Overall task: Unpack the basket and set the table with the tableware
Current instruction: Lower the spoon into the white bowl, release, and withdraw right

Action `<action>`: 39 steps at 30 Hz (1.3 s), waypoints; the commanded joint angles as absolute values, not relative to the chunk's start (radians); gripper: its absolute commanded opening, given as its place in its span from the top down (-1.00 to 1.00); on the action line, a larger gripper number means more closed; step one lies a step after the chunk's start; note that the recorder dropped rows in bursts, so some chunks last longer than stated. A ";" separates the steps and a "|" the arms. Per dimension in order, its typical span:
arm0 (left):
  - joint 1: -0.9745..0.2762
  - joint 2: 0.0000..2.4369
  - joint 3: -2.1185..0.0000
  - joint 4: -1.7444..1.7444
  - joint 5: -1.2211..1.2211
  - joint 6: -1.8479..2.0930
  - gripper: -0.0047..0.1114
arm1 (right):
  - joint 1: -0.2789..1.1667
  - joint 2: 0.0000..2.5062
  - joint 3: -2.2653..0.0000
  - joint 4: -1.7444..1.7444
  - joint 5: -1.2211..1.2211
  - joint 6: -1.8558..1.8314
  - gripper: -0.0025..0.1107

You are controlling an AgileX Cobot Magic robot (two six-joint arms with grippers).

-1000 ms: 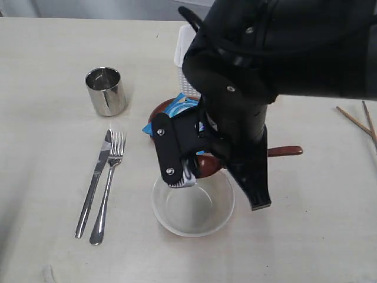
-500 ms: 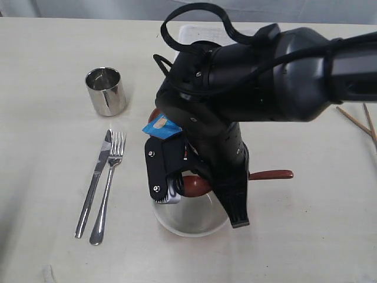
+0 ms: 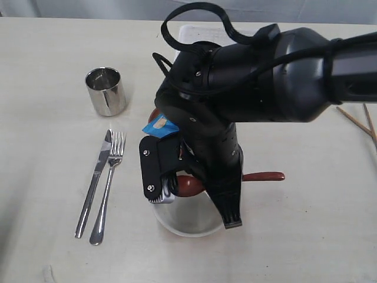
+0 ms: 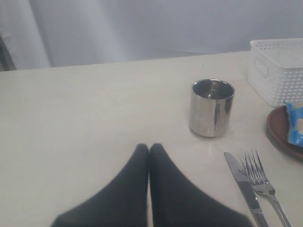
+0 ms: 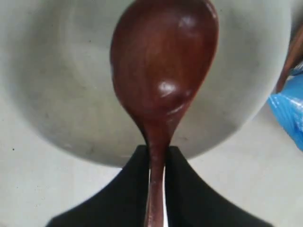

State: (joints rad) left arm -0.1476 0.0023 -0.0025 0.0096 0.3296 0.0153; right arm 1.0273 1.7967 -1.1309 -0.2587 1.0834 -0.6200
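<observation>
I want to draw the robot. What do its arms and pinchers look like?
The right arm is fat, round and shiny black, with a thin black cable looping over it and a black plate with silver screws. The left gripper and right gripper are smooth black wedges narrowing to the tips.

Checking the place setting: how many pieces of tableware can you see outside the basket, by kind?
Steel cup: 1
Steel knife: 1
Steel fork: 1
White bowl: 1
Wooden spoon: 1
Reddish-brown plate: 1
Wooden chopsticks: 2
Total: 8
</observation>
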 commanded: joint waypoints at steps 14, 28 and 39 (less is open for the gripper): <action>-0.153 0.000 0.000 0.007 0.321 0.011 0.92 | 1.073 1.795 -1.127 -0.298 1.022 -0.600 0.44; -0.153 0.000 0.000 0.007 0.321 0.011 0.92 | 1.073 1.735 -1.127 -0.358 1.177 -0.522 0.24; -0.153 0.000 0.000 0.007 0.321 0.011 0.92 | 0.787 1.515 -1.127 -0.387 1.189 -0.235 0.24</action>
